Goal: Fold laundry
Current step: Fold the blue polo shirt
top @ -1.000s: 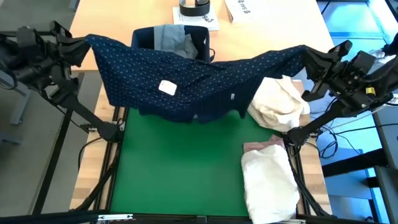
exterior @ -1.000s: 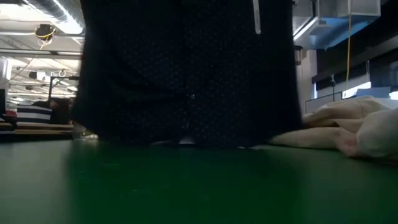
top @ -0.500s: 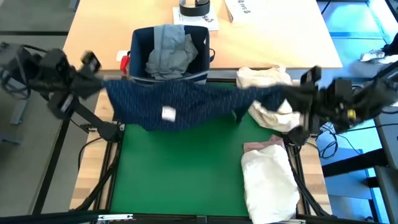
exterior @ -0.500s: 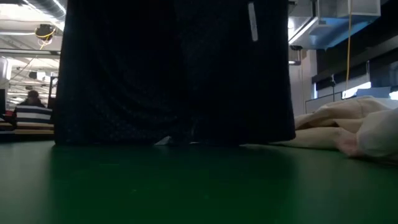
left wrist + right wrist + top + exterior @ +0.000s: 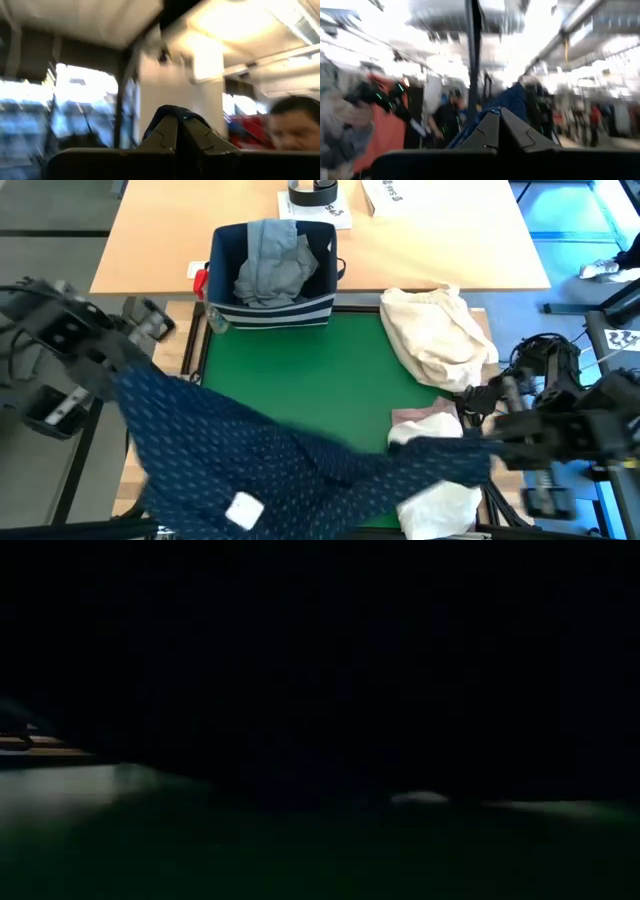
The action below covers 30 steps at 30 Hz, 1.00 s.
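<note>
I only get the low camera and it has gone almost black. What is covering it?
Observer: The navy dotted shirt. From above, it stretches across the near part of the green mat, right in front of your camera.
Operator: Who is holding it?
Observer: Both arms. The left gripper has its fingers shut on a fold of the blue cloth, out past the mat's left side.
Operator: And the other one?
Observer: The right gripper is shut on blue cloth too, near the mat's right edge.
Operator: Anything else on the table?
Observer: A cream cloth bundle lies at the mat's far right corner, and a navy bin with grey jeans in it stands beyond the mat.
</note>
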### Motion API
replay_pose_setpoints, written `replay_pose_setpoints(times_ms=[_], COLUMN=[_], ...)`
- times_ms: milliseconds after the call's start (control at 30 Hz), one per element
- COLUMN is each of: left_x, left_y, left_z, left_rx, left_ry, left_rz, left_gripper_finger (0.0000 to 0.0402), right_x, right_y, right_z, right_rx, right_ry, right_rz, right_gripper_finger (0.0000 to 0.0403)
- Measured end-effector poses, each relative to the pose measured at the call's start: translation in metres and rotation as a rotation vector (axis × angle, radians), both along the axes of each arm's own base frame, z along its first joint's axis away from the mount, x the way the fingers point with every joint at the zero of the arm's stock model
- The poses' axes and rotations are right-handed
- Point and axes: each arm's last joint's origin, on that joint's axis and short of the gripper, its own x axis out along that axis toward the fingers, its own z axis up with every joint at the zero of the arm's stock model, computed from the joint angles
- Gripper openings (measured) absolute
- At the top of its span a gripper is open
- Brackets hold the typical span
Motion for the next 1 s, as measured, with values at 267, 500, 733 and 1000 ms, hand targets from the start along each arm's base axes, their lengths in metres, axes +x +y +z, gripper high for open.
replay_pose_setpoints(times_ms=[267, 500, 733, 1000], left_x=[-0.024, -0.031, -0.038, -0.046], left_y=[0.023, 0.050, 0.069, 0.082], left_z=[0.010, -0.043, -0.117, -0.203], left_rx=[0.016, 0.181, -0.062, -0.093], left_ry=[-0.030, 0.559, 0.843, 0.923], left_rz=[0.366, 0.901, 1.100, 1.230], left_gripper_finger=[0.0001, 0.0006, 0.0007, 0.0008], right_x=[-0.023, 0.007, 0.031, 0.050], right_y=[-0.024, -0.044, -0.064, -0.108], right_z=[0.022, -0.017, -0.109, -0.214], right_rx=[0.055, -0.008, -0.084, 0.007], right_ry=[-0.018, 0.508, 0.554, 0.656], right_rz=[-0.223, -0.817, -0.993, -0.950], right_gripper_finger=[0.0003, 0.0003, 0.0003, 0.0003])
